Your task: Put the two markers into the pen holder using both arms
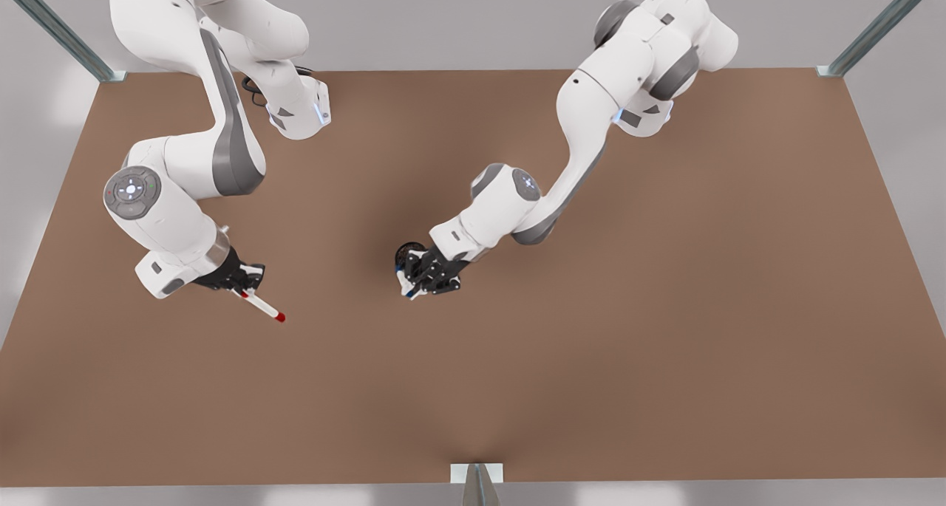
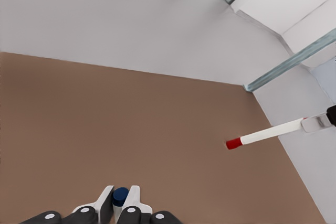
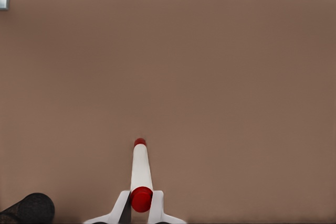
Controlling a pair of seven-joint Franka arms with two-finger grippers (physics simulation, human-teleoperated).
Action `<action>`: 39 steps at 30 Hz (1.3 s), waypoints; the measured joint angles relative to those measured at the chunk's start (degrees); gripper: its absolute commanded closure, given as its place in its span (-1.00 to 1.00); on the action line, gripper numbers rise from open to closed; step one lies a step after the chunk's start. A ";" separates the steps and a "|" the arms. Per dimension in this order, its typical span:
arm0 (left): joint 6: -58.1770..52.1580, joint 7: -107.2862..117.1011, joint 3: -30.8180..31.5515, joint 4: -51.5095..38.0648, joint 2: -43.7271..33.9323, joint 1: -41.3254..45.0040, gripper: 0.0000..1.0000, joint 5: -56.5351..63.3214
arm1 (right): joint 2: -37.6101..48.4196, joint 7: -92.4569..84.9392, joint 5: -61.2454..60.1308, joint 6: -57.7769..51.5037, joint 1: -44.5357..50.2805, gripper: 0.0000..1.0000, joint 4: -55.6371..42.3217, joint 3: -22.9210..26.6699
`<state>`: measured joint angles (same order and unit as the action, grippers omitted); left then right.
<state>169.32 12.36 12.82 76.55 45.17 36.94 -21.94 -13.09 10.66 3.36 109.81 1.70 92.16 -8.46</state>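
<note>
The left gripper (image 1: 417, 278) is clamping the blue marker (image 2: 121, 196) beside the pen holder (image 1: 408, 255); it should be centring it upright. The right gripper (image 1: 247, 281) is pinching the red marker (image 1: 262, 305), waiting.

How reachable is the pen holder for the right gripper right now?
Probably not yet. The left gripper, shut on the blue marker, crowds the pen holder. The right gripper, shut on the red marker, has only bare table to cross.

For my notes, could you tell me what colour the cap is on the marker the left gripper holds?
Dark blue cap, best seen in the left wrist view.
</note>
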 measured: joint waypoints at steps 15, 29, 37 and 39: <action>15.41 -1.50 0.07 17.95 -5.73 2.62 0.57 -0.76 | 0.28 0.59 0.05 -2.32 -0.01 0.57 0.07 -1.08; -7.89 -3.58 -3.58 17.01 -20.79 -21.26 -1.00 0.06 | 0.02 1.35 0.29 -2.10 0.32 0.57 -0.53 -8.59; -62.17 -6.44 -6.94 -0.04 -33.83 -35.34 -1.00 18.41 | 0.53 6.08 0.52 -3.43 10.08 0.57 -0.90 -15.50; -68.13 -7.14 -7.64 -0.10 -33.61 -35.63 -1.00 19.60 | 1.41 7.24 0.48 -4.44 9.90 0.57 0.34 -16.47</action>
<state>101.19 5.22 5.18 76.45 11.56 1.31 -2.34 -11.68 17.89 3.84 105.38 11.60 92.50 -24.93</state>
